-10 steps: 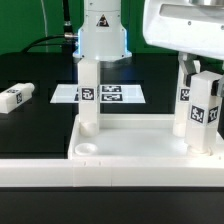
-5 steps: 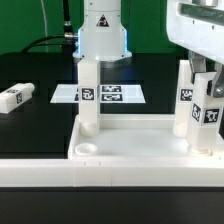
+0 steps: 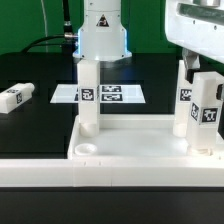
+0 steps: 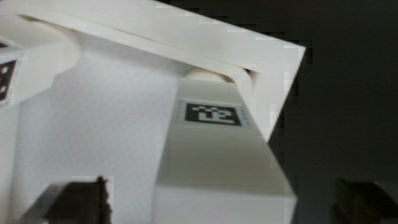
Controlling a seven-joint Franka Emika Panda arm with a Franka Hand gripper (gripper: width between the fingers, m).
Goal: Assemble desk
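An upright leg (image 3: 206, 112) blocks the way straight beneath the tool (image 3: 203, 70), a second leg (image 3: 186, 100) crowding just beside (nearly touching); farther off, the middle of the tabletop (image 3: 135, 140) lies open.

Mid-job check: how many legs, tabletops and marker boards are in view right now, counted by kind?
Legs: 4, three upright, one lying flat
Tabletop: 1
Marker board: 1
Total: 6

hand (image 3: 203, 68) moved toward the exterior view's right, leg (image 3: 207, 112) beneath it twisted in place
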